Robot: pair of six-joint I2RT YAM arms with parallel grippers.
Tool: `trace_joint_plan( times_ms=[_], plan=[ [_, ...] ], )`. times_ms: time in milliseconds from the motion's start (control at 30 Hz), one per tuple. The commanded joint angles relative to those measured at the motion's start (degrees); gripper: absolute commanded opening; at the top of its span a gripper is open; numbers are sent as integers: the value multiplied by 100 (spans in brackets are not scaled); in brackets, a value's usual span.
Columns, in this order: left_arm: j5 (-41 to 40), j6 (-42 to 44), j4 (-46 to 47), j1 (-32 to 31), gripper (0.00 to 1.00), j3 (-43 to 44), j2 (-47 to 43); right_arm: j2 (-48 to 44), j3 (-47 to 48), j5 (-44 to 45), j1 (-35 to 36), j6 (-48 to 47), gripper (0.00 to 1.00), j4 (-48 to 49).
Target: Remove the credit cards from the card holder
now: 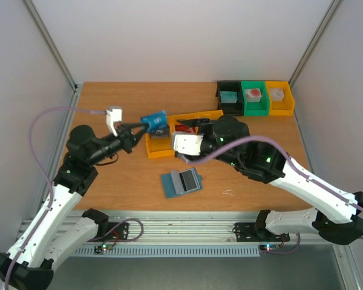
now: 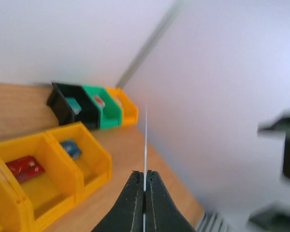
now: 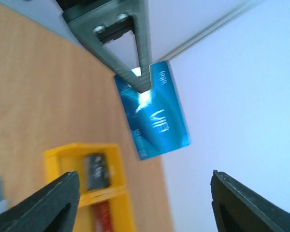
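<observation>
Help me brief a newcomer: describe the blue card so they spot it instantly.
On the wooden table, find the yellow bins. At their left end, the left claw pinches the blue card in the air; the red card and dark card lie inside bins.

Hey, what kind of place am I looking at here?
Most likely a robot lab test cell: a wooden table boxed in by plain white panels, a left arm and right arm bolted to a rail at its near edge, and small plastic bins.
</observation>
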Motion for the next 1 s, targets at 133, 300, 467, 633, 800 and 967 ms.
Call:
trace_joint_plan(
  times_ms=[133, 300, 467, 633, 800, 967],
  plan=[
    [-1028, -3900, 123, 686, 0, 1196, 5, 538, -1301, -356, -179, -5186, 77, 5608],
    [-968, -4154, 399, 814, 0, 1133, -76, 1095, -1123, -845, -476, -5971, 72, 6654],
    [-1081, -4321, 380, 850, 0, 1139, -39, 1314, -1075, -977, -519, -6259, 68, 7099],
    [-1173, -4616, 112, 850, 0, 1117, 124, 1445, -1108, -1138, -558, -6421, 61, 6848],
    [-1097, -4625, 238, 855, 0, 1085, 206, 1683, -990, -1125, -600, -6684, 54, 6887],
    [-1052, -4568, 393, 855, 0, 1089, 188, 1894, -875, -1156, -645, -6915, 57, 6982]
  ],
)
